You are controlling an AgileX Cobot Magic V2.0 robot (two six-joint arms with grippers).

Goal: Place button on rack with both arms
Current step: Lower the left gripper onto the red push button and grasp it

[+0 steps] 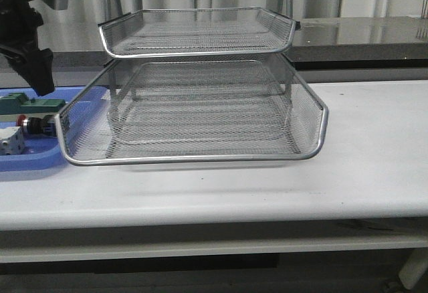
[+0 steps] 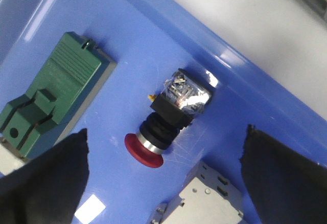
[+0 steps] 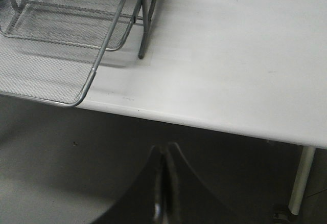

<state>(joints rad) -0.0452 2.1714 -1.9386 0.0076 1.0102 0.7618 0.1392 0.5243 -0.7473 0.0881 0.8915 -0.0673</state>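
The button (image 2: 164,123), with a red mushroom head, silver collar and black body, lies on its side in the flat blue tray (image 2: 153,40); in the front view the button (image 1: 30,124) shows at the far left. My left gripper (image 2: 163,170) hangs open above it, one finger on each side, not touching. In the front view the left gripper (image 1: 39,72) is over the blue tray (image 1: 27,162). The silver wire-mesh rack (image 1: 194,106) stands mid-table with a lower tray slid out forward. My right gripper (image 3: 164,155) is shut and empty, out past the table's front edge; the rack's corner (image 3: 66,55) shows in its view.
A green block (image 2: 48,98) and a grey-white block (image 2: 204,198) lie in the blue tray beside the button. The white table (image 1: 374,146) stretches right of the rack. A dark counter (image 1: 361,35) runs behind.
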